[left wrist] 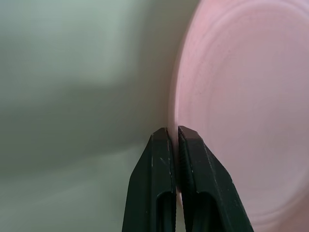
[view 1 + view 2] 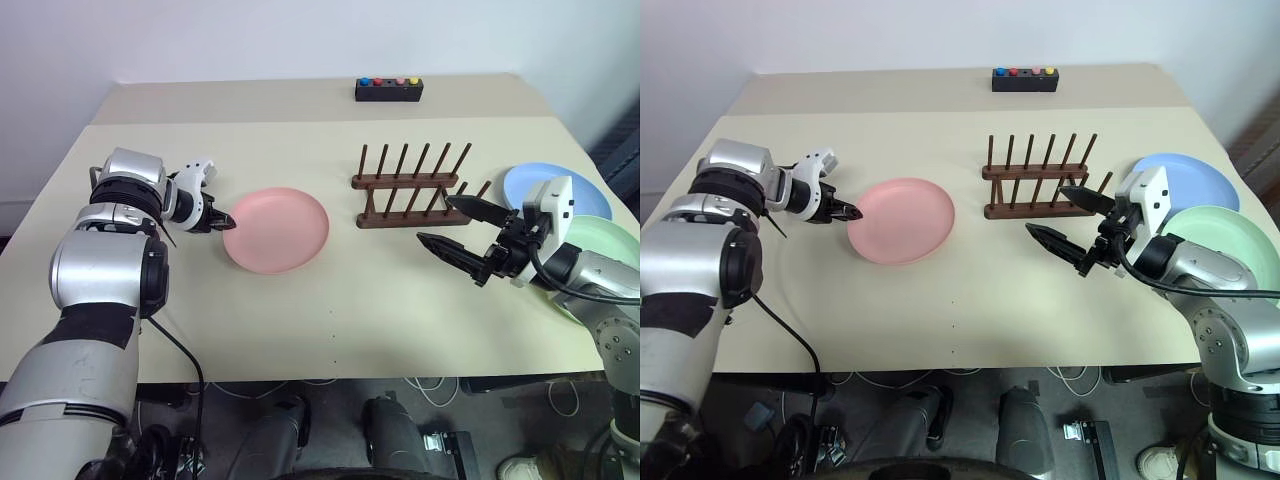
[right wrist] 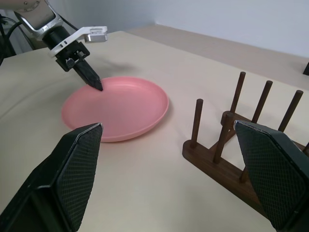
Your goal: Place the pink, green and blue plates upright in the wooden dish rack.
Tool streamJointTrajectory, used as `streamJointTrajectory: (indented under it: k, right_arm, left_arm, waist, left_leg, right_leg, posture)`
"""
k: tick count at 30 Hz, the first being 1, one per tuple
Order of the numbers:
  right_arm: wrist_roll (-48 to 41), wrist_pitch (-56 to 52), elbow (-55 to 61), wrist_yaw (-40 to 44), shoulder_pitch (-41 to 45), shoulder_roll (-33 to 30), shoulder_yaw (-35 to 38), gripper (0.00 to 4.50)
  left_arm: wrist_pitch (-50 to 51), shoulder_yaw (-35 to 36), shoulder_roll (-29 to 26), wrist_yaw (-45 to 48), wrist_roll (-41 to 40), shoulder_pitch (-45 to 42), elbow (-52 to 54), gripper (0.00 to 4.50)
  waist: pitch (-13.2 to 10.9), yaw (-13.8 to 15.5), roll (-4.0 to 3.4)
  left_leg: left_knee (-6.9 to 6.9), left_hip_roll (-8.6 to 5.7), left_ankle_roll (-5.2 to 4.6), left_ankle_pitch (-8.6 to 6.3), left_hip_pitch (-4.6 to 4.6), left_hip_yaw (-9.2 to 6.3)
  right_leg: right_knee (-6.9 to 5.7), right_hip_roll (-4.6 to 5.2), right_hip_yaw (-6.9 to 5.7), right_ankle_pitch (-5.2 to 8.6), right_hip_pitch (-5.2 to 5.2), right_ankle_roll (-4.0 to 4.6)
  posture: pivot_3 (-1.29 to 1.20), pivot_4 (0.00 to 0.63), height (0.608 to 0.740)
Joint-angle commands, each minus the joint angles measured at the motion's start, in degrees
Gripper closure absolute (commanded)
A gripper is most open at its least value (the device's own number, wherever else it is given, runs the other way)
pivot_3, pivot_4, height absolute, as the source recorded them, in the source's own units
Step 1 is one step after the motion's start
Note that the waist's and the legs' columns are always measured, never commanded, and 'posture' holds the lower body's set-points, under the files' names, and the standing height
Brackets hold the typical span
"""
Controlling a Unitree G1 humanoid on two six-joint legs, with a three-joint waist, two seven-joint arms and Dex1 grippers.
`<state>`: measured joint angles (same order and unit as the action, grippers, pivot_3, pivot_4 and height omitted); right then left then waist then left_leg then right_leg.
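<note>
The pink plate (image 2: pixel 278 230) lies flat on the table, left of the wooden dish rack (image 2: pixel 415 185). My left gripper (image 2: pixel 230 220) is shut on that plate's left rim; in the left wrist view the rim (image 1: pixel 175 111) runs straight in between the closed fingertips (image 1: pixel 164 140). The rack stands bare, with no plate between its pegs. The blue plate (image 2: pixel 530 185) and the green plate (image 2: pixel 600 240) lie flat at the table's right edge, the green one partly under my right arm. My right gripper (image 2: pixel 433 220) hovers open just in front of the rack, holding nothing.
A small black box with coloured buttons (image 2: pixel 389 90) sits at the back of the table. The table's front edge (image 2: pixel 330 378) runs close below both arms.
</note>
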<state>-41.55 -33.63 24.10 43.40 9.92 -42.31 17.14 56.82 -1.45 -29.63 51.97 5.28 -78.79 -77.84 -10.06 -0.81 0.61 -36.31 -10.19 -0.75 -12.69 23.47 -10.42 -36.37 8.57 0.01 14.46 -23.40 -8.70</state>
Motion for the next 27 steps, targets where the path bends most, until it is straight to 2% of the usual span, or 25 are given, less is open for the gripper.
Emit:
streamJointTrajectory:
  k: [1, 7, 12, 15, 16, 19, 23, 27]
  right_arm:
    - [0.46, 1.76, 0.47, 0.26, 0.20, -0.30, 1.44, 0.00]
    - [1.19, 2.39, 0.37, 0.45, -0.09, -0.30, 1.24, 0.00]
    - [1.48, 2.91, 0.33, 0.57, 0.15, -0.20, 0.67, 0.00]
    - [1.59, 2.85, -0.39, 0.85, 1.23, -0.22, 0.20, 0.00]
    - [1.64, 2.89, -0.52, 1.04, 1.57, -0.24, 0.01, 0.00]
    - [1.84, 3.20, -1.26, 1.44, 3.44, 0.14, -0.84, 0.00]
    - [3.75, 5.93, -1.82, 2.64, 4.66, 0.52, -1.92, 0.00]
    - [5.30, 8.99, -2.11, 2.46, 5.49, 1.93, -2.76, 0.00]
  left_arm:
    - [0.50, 0.82, -0.80, -0.45, -0.22, -0.47, 0.32, 4.46]
    - [-0.25, 3.34, -2.99, 1.67, -2.32, -2.79, 1.42, 4.46]
    - [-8.52, 8.67, -4.96, -1.38, -6.41, -1.86, 4.08, 4.46]
    - [-5.48, 13.11, -5.68, -0.46, -10.89, -1.33, 4.92, 4.46]
    - [-7.22, 13.97, -5.56, 0.26, -11.92, -0.53, 6.21, 4.46]
    - [-13.05, 20.74, -4.40, 0.64, -18.65, 3.45, 12.98, 4.46]
    - [-15.31, 25.09, -2.27, -3.43, -23.56, 9.26, 23.02, 4.46]
    - [-15.94, 32.44, 4.04, -10.99, -31.60, 17.19, 38.74, 4.46]
  waist:
    - [0.00, 0.00, 0.00]
    - [0.00, -0.07, 0.00]
    - [0.00, -0.09, 0.01]
    - [0.00, -0.07, 0.01]
    - [0.00, -0.07, 0.00]
    - [0.00, -0.17, 0.00]
    - [0.00, -0.18, 0.00]
    - [0.01, -0.07, 0.01]
  left_leg:
    - [0.00, 0.00, 0.00, 0.00, 0.00, 0.00]
    - [0.00, 0.00, 0.00, 0.00, 0.00, 0.00]
    - [0.00, 0.01, 0.01, 0.00, 0.00, -0.01]
    - [0.00, 0.01, 0.01, 0.01, 0.00, -0.01]
    - [0.00, 0.01, 0.01, 0.01, 0.00, -0.01]
    - [-0.01, 0.01, 0.01, 0.01, 0.00, -0.01]
    - [-0.02, 0.04, 0.33, 0.19, 0.01, -0.01]
    - [-0.05, 0.03, 0.34, 0.20, 0.01, -0.01]
  right_leg:
    - [0.00, 0.00, 0.00, 0.00, 0.00, 0.00]
    - [-0.02, 0.00, 0.00, 0.00, -0.01, 0.00]
    - [-0.03, 0.00, 0.00, 0.00, -0.03, 0.00]
    - [-0.03, 0.00, 0.01, 0.00, -0.02, 0.00]
    - [-0.03, 0.00, 0.01, 0.00, -0.02, 0.00]
    - [-0.05, 0.01, 0.01, 0.00, -0.02, 0.00]
    - [-0.05, 0.02, 0.01, -0.01, -0.03, 0.02]
    - [-0.04, 0.04, 0.04, -0.01, -0.02, 0.02]
  posture:
    - [0.00, 0.150, 0.740]
    - [0.00, 0.150, 0.740]
    - [0.00, 0.150, 0.740]
    - [0.00, 0.150, 0.740]
    - [0.00, 0.150, 0.740]
    - [0.00, 0.150, 0.740]
    - [0.00, 0.150, 0.740]
    - [0.00, 0.150, 0.740]
